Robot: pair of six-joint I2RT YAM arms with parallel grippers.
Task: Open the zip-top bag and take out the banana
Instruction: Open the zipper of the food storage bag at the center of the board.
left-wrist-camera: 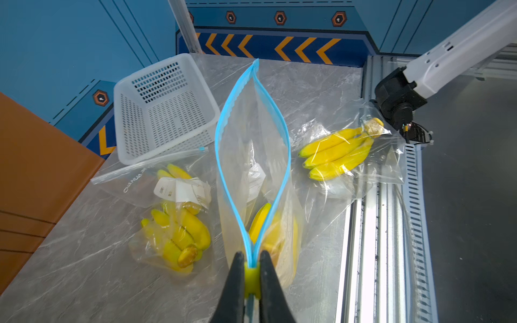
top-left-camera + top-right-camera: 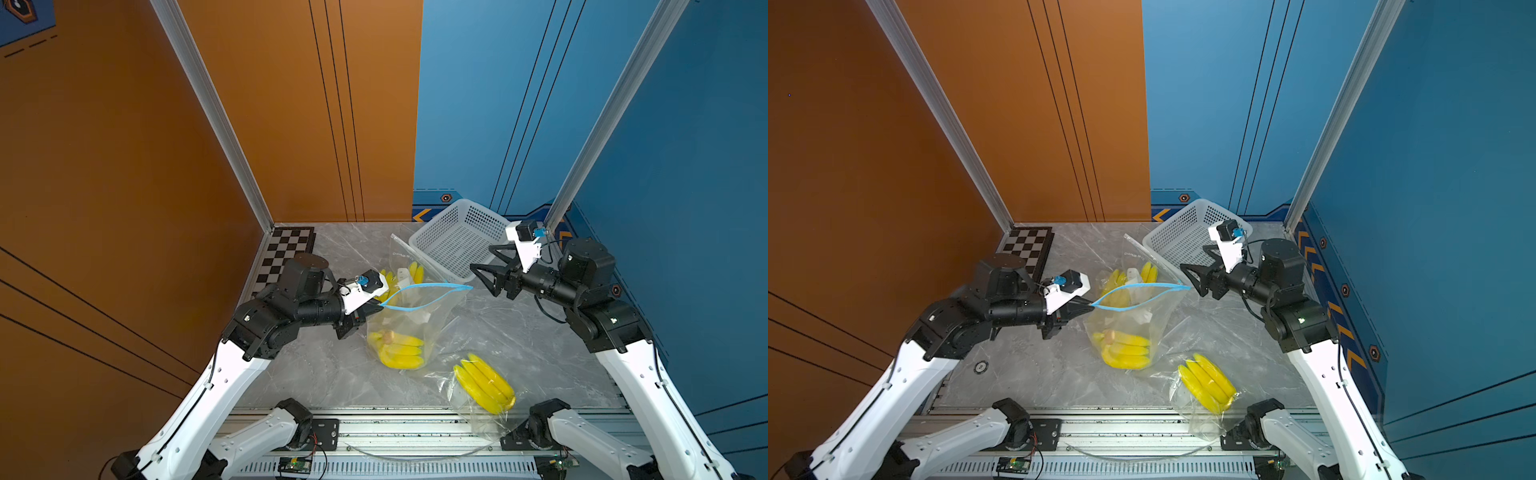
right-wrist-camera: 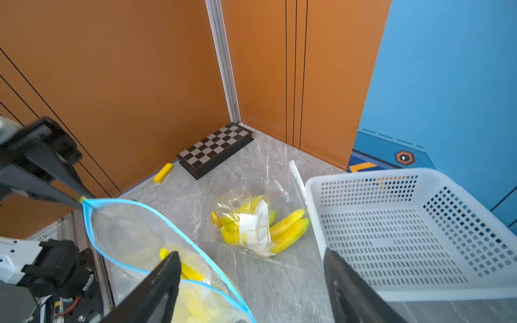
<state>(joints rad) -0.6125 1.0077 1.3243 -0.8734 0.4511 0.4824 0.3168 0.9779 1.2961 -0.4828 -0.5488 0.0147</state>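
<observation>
Zip-top bag, mouth agape, stands on bench, left pincer clamped on one end of its blue seal; banana bunch lies inside at bottom; right pincer gapes wide beside opposite end.

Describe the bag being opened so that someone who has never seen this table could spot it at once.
On the grey marble table, three clear bags of bananas sit between the white basket and the front rail. Take the middle bag, pinched at one corner by the left hand. Only its blue zip top stands raised and gaping; nothing holds the other two.
</observation>
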